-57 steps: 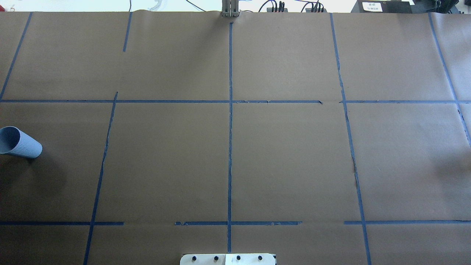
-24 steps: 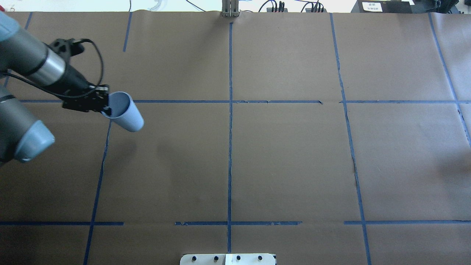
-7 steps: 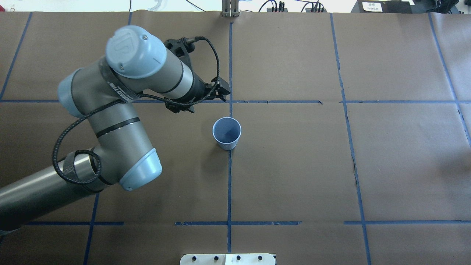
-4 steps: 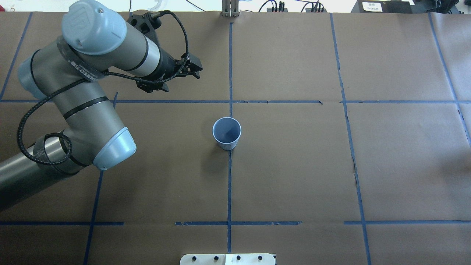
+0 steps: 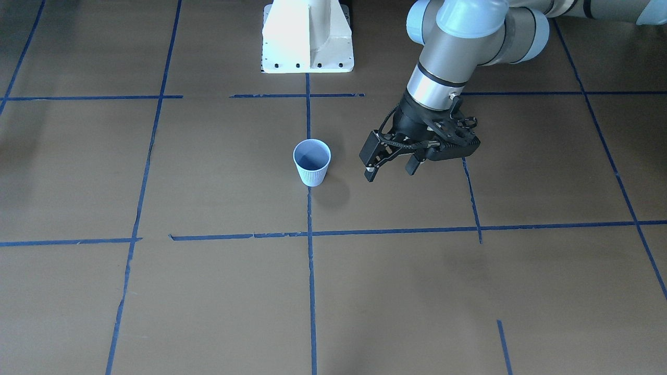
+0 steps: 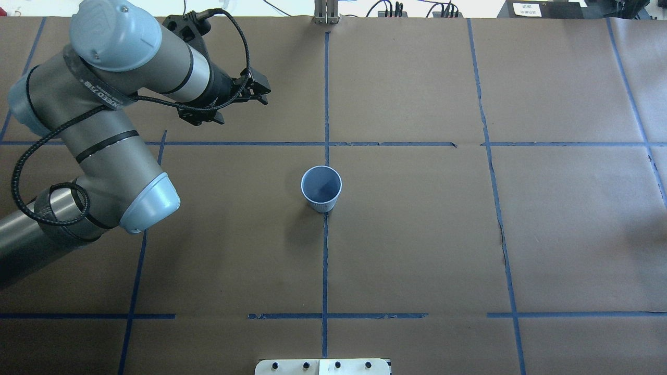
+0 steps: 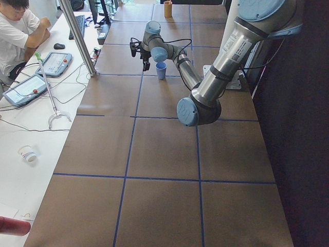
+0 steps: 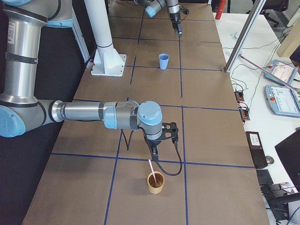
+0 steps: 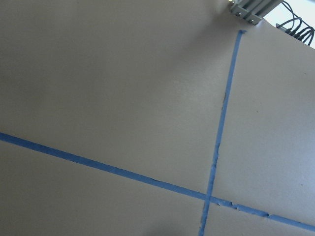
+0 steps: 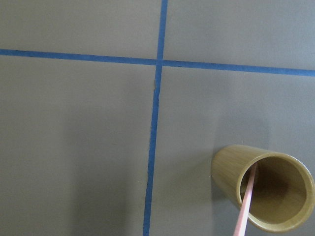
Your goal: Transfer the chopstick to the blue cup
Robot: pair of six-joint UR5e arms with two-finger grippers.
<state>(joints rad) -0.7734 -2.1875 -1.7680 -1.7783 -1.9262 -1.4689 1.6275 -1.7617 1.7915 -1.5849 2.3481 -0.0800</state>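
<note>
The blue cup [image 6: 321,188] stands upright and empty at the table's middle, on the centre tape line; it also shows in the front view [image 5: 312,162]. My left gripper [image 6: 263,94] is open and empty, off to the cup's far left and well apart from it; the front view [image 5: 390,171] shows its fingers spread above the table. The pink chopstick [image 10: 247,204] leans in a brown bamboo cup [image 10: 261,187] at the table's right end. My right gripper [image 8: 157,146] hovers just beside that bamboo cup [image 8: 155,183]; I cannot tell whether it is open or shut.
The robot's white base [image 5: 307,36] stands at the table's near edge. A metal post [image 7: 77,36], teach pendants [image 7: 54,63] and a seated operator [image 7: 18,31] are on the far side. Blue tape lines cross the brown table.
The left gripper carried the blue cup from the left edge, set it upright at the middle and let go. In the last second it has pulled away to the far left.
</note>
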